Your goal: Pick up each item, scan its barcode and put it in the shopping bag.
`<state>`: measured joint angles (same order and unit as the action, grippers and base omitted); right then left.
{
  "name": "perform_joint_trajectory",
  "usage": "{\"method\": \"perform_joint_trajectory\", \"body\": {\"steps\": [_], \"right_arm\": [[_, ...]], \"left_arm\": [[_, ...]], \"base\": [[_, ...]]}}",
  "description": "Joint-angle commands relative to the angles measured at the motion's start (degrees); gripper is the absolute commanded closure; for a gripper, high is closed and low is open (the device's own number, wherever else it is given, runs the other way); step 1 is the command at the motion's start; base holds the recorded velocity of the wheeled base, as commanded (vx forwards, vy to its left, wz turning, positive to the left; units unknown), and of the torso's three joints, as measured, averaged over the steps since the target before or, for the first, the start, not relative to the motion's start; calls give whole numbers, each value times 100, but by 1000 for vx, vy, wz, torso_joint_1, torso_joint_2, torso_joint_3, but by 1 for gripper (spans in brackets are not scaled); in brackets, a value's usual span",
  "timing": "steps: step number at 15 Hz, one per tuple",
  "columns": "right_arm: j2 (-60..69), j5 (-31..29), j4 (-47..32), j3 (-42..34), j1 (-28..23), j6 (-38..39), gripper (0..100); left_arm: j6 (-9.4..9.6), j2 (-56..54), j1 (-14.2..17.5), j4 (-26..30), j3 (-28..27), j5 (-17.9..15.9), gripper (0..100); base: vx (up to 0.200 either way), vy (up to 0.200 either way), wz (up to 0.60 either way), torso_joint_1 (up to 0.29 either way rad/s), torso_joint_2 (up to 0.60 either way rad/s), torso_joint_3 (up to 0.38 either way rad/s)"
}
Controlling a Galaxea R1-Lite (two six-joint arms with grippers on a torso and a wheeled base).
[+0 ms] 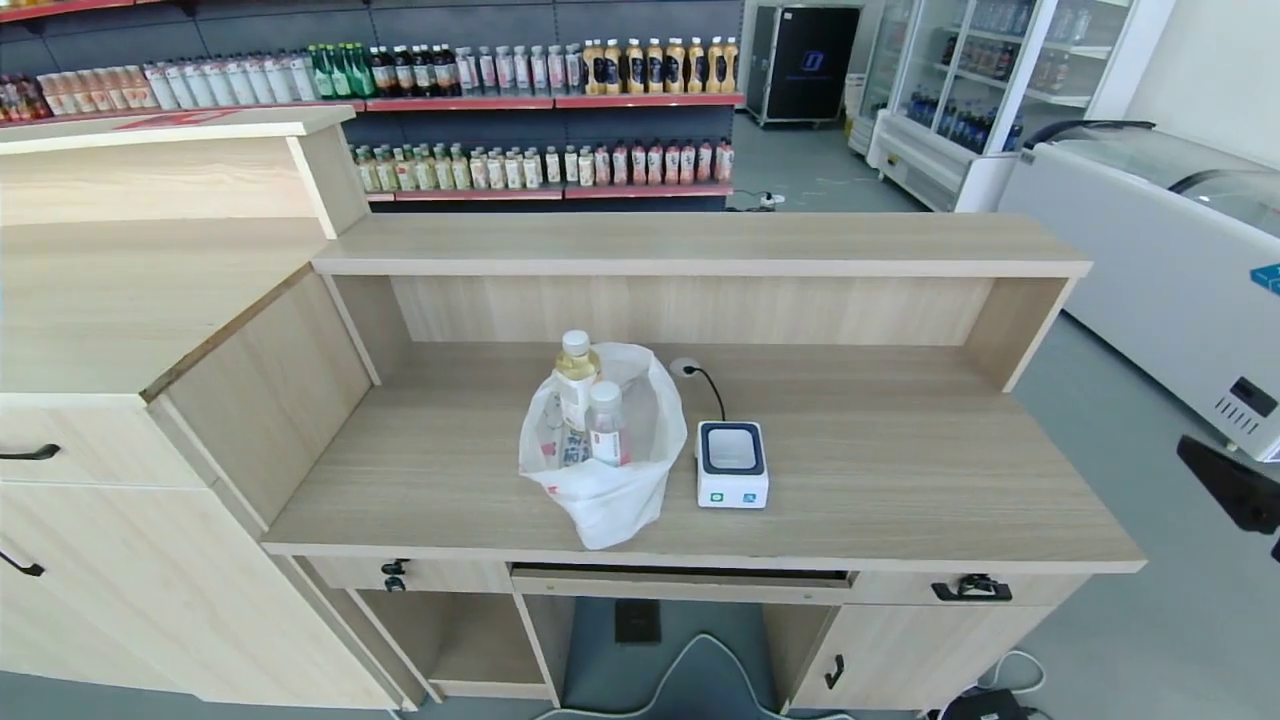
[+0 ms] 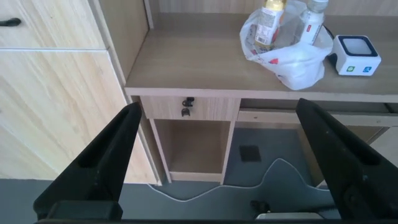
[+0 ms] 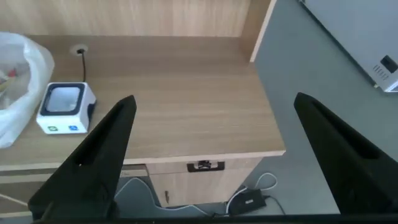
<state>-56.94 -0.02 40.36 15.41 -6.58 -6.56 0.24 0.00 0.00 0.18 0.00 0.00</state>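
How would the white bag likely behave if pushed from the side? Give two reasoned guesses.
The bag looks thin and crumpled, so it would probably buckle rather than slide stiffly. Two bottles stand upright inside, so a high push might tip them.

On the counter (image 1: 900,470) the shopping bag (image 1: 605,505) stands near the front edge, holding a taller bottle (image 1: 576,375) and, before it, a shorter bottle (image 1: 606,425), with the scanner (image 1: 732,462) just beside the bag on its right and the cable (image 1: 708,385) running behind the scanner.
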Motion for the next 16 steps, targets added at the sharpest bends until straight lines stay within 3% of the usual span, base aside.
{"method": "perform_joint_trajectory", "body": {"steps": [1,2,5,8,16], "right_arm": [[1933,-15,-99,-1471,614,225,0],[2548,-77,-468,-1541,790,260,0],[4077,-270,-2551,-1541,887,498,0],[5290,-208,-4080,-1532,781,577,0],[5694,-208,-4098,-1523,676,665,0]], "left_arm": [[2,0,0,-1,0,0,0],[2,0,0,-1,0,0,0],[2,0,0,-1,0,0,0],[2,0,0,-1,0,0,0],[2,0,0,-1,0,0,0]], "base": [[0,0,0,0,0,0],[0,0,0,0,0,0],[0,0,0,0,0,0],[0,0,0,0,0,0],[0,0,0,0,0,0]]}}
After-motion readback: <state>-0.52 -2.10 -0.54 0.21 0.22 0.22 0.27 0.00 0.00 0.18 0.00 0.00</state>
